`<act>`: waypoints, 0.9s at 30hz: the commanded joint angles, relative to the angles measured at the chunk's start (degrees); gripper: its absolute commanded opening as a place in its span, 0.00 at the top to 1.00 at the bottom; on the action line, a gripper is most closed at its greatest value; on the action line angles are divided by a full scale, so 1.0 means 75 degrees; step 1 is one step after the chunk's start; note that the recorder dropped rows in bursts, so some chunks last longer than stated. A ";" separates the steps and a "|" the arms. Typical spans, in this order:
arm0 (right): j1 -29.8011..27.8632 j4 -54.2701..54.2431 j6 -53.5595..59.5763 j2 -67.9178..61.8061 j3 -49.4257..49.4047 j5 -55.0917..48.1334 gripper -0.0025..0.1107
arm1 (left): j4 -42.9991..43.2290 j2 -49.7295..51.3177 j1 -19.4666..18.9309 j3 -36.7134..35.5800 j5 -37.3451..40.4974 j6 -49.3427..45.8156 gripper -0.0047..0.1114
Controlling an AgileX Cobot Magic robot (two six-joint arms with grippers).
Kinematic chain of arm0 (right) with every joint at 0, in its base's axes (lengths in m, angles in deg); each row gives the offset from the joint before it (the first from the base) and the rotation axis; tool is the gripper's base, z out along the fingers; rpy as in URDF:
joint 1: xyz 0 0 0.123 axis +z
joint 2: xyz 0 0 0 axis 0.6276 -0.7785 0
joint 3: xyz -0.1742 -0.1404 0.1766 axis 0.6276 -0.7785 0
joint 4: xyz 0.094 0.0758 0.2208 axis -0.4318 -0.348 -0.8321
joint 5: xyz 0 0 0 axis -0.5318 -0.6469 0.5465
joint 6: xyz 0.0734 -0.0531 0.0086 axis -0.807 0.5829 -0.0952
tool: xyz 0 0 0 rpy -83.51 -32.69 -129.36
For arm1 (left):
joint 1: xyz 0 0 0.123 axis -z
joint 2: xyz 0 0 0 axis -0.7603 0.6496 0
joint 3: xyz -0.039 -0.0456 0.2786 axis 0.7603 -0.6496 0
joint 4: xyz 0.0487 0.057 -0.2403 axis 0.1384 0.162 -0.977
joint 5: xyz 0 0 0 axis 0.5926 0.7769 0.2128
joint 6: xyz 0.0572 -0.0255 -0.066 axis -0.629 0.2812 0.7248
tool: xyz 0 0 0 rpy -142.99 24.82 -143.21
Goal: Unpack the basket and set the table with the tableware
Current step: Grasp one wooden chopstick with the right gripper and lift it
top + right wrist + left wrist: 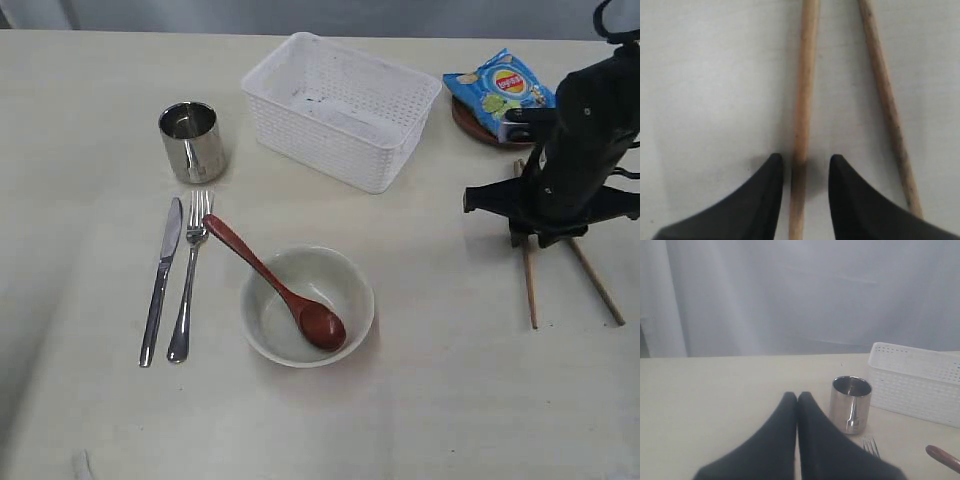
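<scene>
Basket (320, 145) stands at the far middle of the table (450, 400), with the steel cup (192, 142) to its left. Nearer, the knife (160, 285) and fork (188, 290) lie side by side. The bowl (322, 268) sits to their right, and the wooden spoon (275, 285) rests in it with its handle over the rim. At far right a blue crisp packet (500, 90) sits on the brown plate (468, 125). Two chopsticks (528, 290) lie at right. The right gripper (803, 160) is low over them, jaws apart either side of one, not touching it. The left gripper (797, 396) has its jaws pressed together, holding nothing
</scene>
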 commanded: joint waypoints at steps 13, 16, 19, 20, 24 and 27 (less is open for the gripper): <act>-0.0478 -0.2508 0.2630 -0.0509 -0.0027 -0.0212 0.98 | -0.0005 -0.0028 0.0012 -0.0023 -0.0050 -0.0009 0.96; -0.0387 -0.2525 0.2630 0.0041 -0.0027 -0.0330 0.98 | -0.0005 -0.0028 0.0012 -0.0023 -0.0050 -0.0009 0.96; -0.0164 -0.2525 0.2630 0.0761 -0.0027 -0.0500 0.98 | -0.0005 -0.0028 0.0012 -0.0023 -0.0050 -0.0009 0.96; -0.0040 -0.2525 0.2630 0.1028 -0.0027 -0.0553 0.98 | -0.0005 -0.0028 0.0012 -0.0023 -0.0050 -0.0009 0.96; 0.0669 -0.2525 0.2630 0.2082 -0.0027 -0.0635 0.98 | -0.0005 -0.0028 0.0012 -0.0023 -0.0050 -0.0009 0.96; 0.1314 -0.2525 0.2630 0.2682 -0.0027 -0.0732 0.98 | -0.0005 -0.0028 0.0012 -0.0023 -0.0050 -0.0009 0.96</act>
